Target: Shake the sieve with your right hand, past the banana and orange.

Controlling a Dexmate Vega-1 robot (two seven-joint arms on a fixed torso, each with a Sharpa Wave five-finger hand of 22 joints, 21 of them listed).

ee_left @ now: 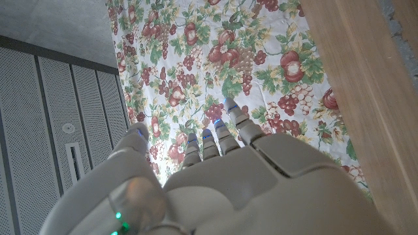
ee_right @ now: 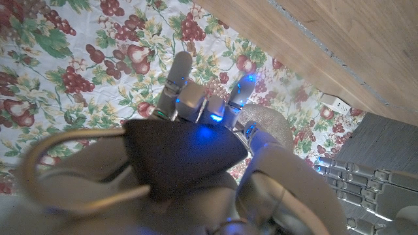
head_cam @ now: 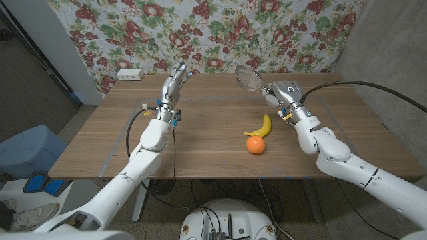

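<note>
So the right hand [head_cam: 279,93] is up off the table toward the far side, around 1 o'clock from the middle of the tabletop, and it's got the sieve [head_cam: 249,77] by the handle. Its fingers are wrapped around the dark handle end, and the round wire-mesh bowl sticks out toward 10 o'clock from the hand, up in the air near the back edge. From the right wrist view you can see the black, wedge-shaped handle [ee_right: 179,156] pressed against the smooth grey plastic of the hand, with a thin bent metal loop [ee_right: 65,170] coming off it and blue lights glowing on the fingertips [ee_right: 243,88].

Closer to the robot from that hand, at about 7 o'clock from it, a curved yellow banana [head_cam: 261,127] lies on the wood, and just in front of that, touching or nearly touching its end, sits a round, matte orange [head_cam: 255,145].

The left hand [head_cam: 174,81] is way over at about 11 o'clock, raised with its fingers straight and a bit spread, holding nothing. Its smooth grey palm [ee_left: 261,189] shows in the left wrist view.

The table [head_cam: 200,160] is plain light wood with visible grain. Behind it hangs a fruit-and-leaf print cloth [head_cam: 213,33], and a small white power strip [head_cam: 129,74] sits at the far left corner.
</note>
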